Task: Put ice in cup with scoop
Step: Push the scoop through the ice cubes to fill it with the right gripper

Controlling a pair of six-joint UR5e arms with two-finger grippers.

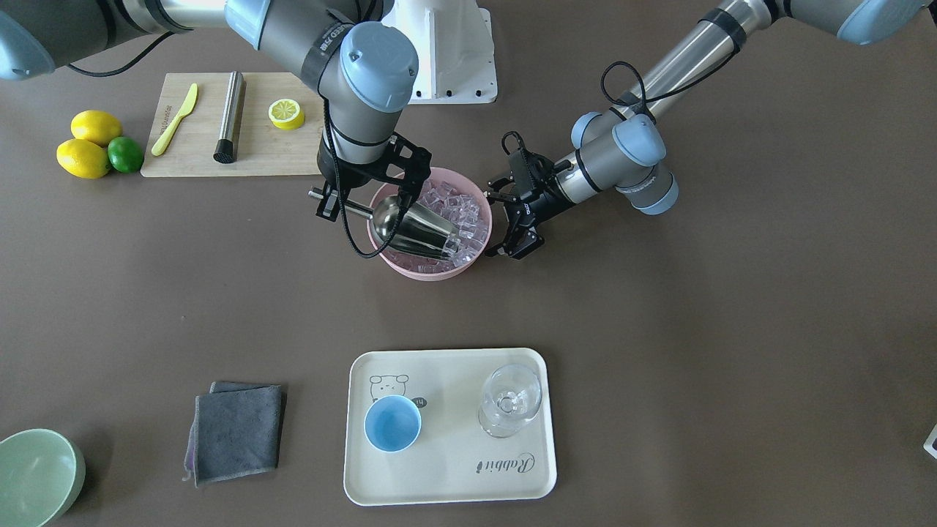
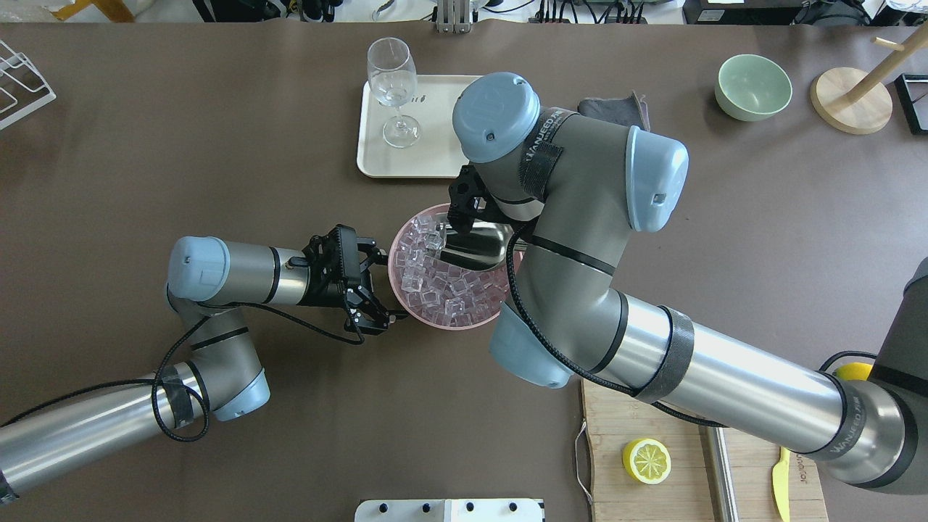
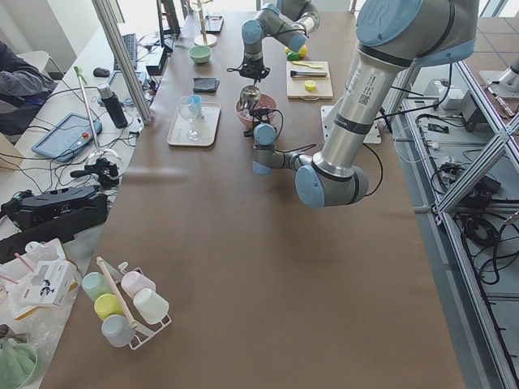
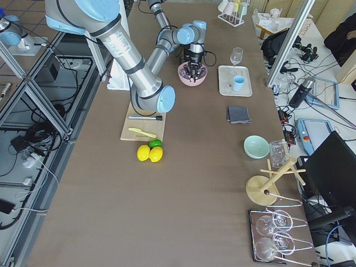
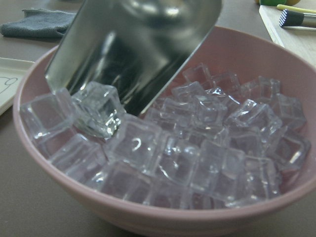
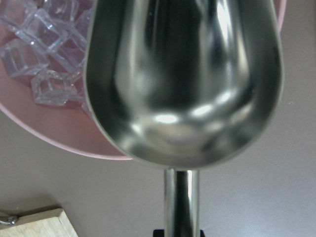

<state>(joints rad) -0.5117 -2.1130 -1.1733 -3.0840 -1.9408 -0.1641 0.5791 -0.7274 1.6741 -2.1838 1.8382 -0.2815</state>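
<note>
Two grippers here, so we'll start with the busy one. Our right gripper [image 1: 331, 202] is pinched tight on the rod handle of the scoop [image 1: 413, 227]. The trough reaches open side up into the pink bowl [image 1: 432, 272], with its front lip resting against the ice [image 1: 460, 207] piled in there. From the right wrist view we only see shiny steel inside the trough (reflections, mostly).

The left gripper [image 1: 499, 223] has its jaws spread wide and sits just beside the bowl's rim, on the robot's left side of it. We can't tell if a finger actually touches the rim.

Moving out from the bowl, the cup [image 1: 392, 423] stands upright on a cream tray [image 1: 454, 468]. It's well apart from the bowl, on the side away from the robot, and its inside shows plain blue. A stemmed glass [image 1: 510, 399] shares that tray, near the cup.

Near the bowl, toward the robot's right, we've got a cutting board [image 1: 271, 157] carrying a lemon half [image 1: 286, 113], a steel cylinder [image 1: 230, 116] and a yellow knife [image 1: 176, 118].

A grey cloth [image 1: 236, 432] and a green bowl [image 1: 33, 476] lie farther out on that same side of the bowl.
</note>
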